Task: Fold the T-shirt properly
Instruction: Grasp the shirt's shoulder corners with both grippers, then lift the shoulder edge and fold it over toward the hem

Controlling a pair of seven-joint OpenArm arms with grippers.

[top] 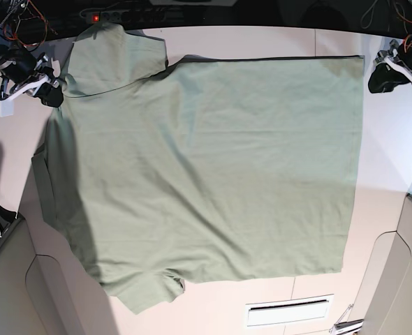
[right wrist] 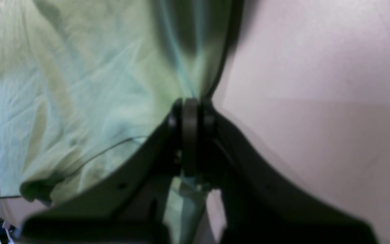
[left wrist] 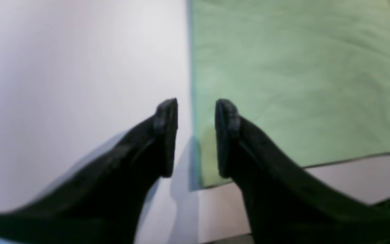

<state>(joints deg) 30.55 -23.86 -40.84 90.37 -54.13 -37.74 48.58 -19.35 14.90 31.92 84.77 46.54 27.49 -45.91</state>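
0 folds visible: T-shirt (top: pixel 213 167) lies spread nearly flat across the white desk (top: pixel 387 167). At base-view left, the right pincer (right wrist: pixel 190 135) is clamped tight on a bunched shoulder edge. At right, the left pincer (left wrist: pixel 196 135) is parted, empty, straddling the hem corner. Judgement: early stage, all folding remains.
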